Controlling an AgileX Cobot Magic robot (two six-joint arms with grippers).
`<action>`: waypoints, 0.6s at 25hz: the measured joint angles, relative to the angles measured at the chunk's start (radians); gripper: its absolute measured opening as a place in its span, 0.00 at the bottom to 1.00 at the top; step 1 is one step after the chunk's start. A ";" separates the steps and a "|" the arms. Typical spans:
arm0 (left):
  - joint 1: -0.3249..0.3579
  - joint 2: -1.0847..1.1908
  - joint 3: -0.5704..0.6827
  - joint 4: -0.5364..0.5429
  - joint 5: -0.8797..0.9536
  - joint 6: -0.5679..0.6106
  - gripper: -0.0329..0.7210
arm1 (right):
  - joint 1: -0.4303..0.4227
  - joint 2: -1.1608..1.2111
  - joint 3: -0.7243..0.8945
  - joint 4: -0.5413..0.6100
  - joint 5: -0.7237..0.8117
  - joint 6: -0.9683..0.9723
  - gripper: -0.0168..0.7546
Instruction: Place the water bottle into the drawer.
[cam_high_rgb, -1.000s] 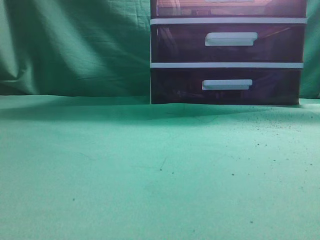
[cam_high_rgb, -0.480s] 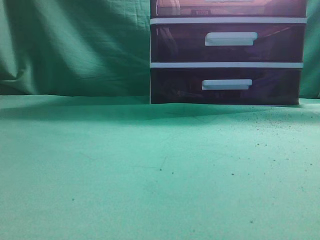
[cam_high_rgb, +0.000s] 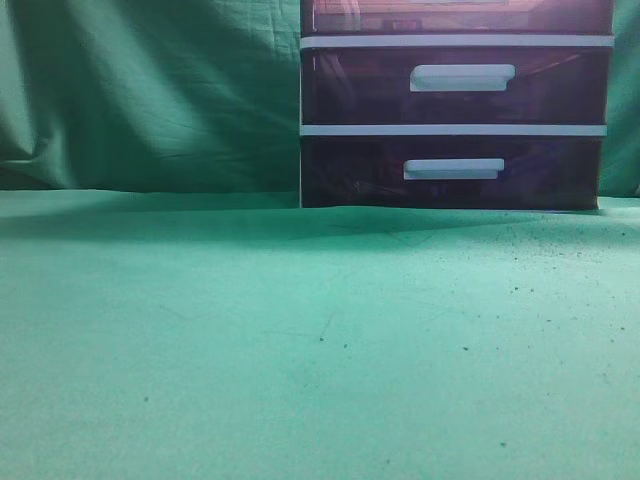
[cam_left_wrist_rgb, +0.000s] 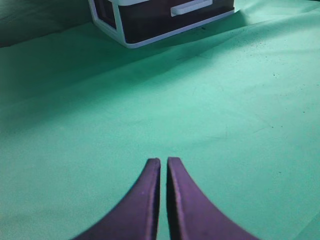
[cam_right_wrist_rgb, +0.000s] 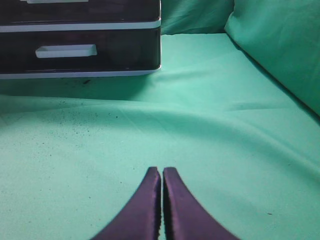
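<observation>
The white-framed drawer unit (cam_high_rgb: 455, 104) stands at the back right of the green cloth. Its uppermost pinkish-brown drawer (cam_high_rgb: 455, 16) shows only as a strip at the top edge of the exterior view, pushed in flush with the frame. No water bottle is in any view. My left gripper (cam_left_wrist_rgb: 163, 161) is shut and empty above bare cloth, well short of the unit (cam_left_wrist_rgb: 160, 20). My right gripper (cam_right_wrist_rgb: 162, 171) is shut and empty above bare cloth, with the unit (cam_right_wrist_rgb: 80, 40) ahead to its left. Neither gripper shows in the exterior view.
Two darker purple-brown drawers with white bar handles (cam_high_rgb: 462, 77) (cam_high_rgb: 453, 169) sit below the top one. Green cloth (cam_high_rgb: 300, 340) covers the table and hangs behind as a backdrop. A raised green fold (cam_right_wrist_rgb: 280, 45) stands at the right.
Neither arm nor the lower drawers have moved. Only the reflections and shapes seen through the top drawer's front shift slightly.
</observation>
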 joint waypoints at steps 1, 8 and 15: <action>0.000 0.000 0.000 0.000 0.000 0.000 0.04 | 0.000 0.000 0.000 0.000 0.000 0.000 0.02; 0.150 0.000 0.000 0.000 0.000 0.000 0.04 | 0.000 0.000 0.000 0.002 0.000 -0.001 0.02; 0.532 0.000 0.000 -0.104 0.004 0.000 0.04 | 0.000 0.000 0.000 0.002 0.000 -0.001 0.02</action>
